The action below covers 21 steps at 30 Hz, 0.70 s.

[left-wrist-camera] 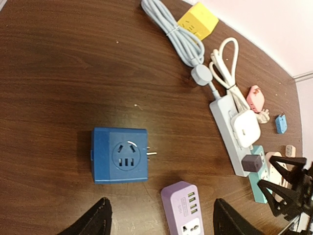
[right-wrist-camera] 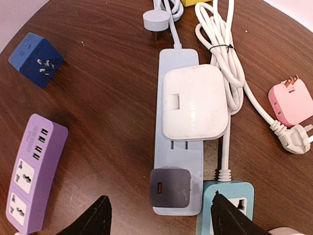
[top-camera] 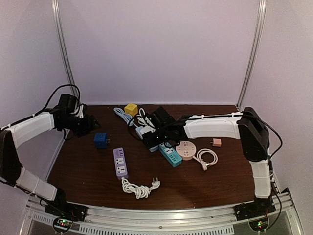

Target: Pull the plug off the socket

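Observation:
A pale grey power strip [right-wrist-camera: 178,152] lies on the brown table, also seen in the left wrist view [left-wrist-camera: 224,113]. A large white adapter [right-wrist-camera: 194,103] and a small dark grey charger [right-wrist-camera: 171,187] are plugged into it. My right gripper [right-wrist-camera: 161,221] hovers open just above the strip's near end, with the dark charger between and slightly ahead of its fingers [right-wrist-camera: 95,219]. In the top view the right gripper [top-camera: 157,130] covers most of the strip. My left gripper [left-wrist-camera: 164,223] is open and holds nothing, near the blue cube socket [left-wrist-camera: 119,155] at the table's left.
A purple power strip [right-wrist-camera: 32,181] lies left of the grey one, and a teal strip [right-wrist-camera: 227,205] touches its near right corner. A pink plug [right-wrist-camera: 292,103], white coiled cables [right-wrist-camera: 220,44], a yellow cube [top-camera: 130,108] and a round pink socket [top-camera: 186,150] lie around.

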Tool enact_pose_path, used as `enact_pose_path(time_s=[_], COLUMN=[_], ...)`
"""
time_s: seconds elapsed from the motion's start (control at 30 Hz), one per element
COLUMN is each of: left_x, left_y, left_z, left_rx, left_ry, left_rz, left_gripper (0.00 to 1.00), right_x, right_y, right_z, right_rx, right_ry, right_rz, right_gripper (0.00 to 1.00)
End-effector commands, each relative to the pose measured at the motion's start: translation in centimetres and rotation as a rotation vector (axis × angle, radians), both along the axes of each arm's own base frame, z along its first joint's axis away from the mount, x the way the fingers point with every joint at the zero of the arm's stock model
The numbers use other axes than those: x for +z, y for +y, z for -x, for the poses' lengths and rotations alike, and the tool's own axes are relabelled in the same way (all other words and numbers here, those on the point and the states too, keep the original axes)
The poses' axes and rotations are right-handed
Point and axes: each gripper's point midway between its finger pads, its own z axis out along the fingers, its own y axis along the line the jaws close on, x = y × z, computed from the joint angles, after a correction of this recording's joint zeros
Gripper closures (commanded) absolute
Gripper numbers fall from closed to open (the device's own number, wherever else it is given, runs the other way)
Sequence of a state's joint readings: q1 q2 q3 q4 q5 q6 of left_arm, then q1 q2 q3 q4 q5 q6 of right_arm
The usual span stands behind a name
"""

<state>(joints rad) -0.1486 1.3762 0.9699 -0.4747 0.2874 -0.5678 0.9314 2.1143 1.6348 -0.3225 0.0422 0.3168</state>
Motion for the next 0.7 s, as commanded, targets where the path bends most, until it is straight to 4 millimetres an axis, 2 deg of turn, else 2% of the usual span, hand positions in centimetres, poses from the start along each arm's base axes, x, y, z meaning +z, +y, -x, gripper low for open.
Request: enact_pose_path(time_s=[0.0, 0.07, 0.13, 0.4, 0.67], left_x=[3.3, 3.9, 4.2, 4.2, 2.9], left_y=[-1.7, -2.6, -3.5, -7.4, -9.2], left_z=[0.8, 1.3, 1.6, 1.7, 1.8], left_rx=[-0.041, -0.059, -0.077, -0.127, -0.151], left_ry=[-0.075, -0.085, -0.090, -0.097, -0.069], left_rz=[0.039, 0.055, 0.071, 0.140, 0.152], left_gripper=[0.28, 0.28, 0.28, 0.28, 0.28], right_x=[-0.9, -1.4, -1.7, -2.9, -2.4], right_y=[-2.0, -2.2, -2.1, -0.6, -0.3], right_z=[-2.2, -2.4, -2.6, -2.3, -2.0], right_rx=[-0.043, -0.037, -0.032, 0.001, 0.007], right_ry=[-0.013, -0.010, -0.009, 0.036, 0.038], right_rz=[0.058, 0.071, 0.081, 0.065, 0.056], right_gripper=[0.33, 0.41, 0.46, 0.49, 0.48])
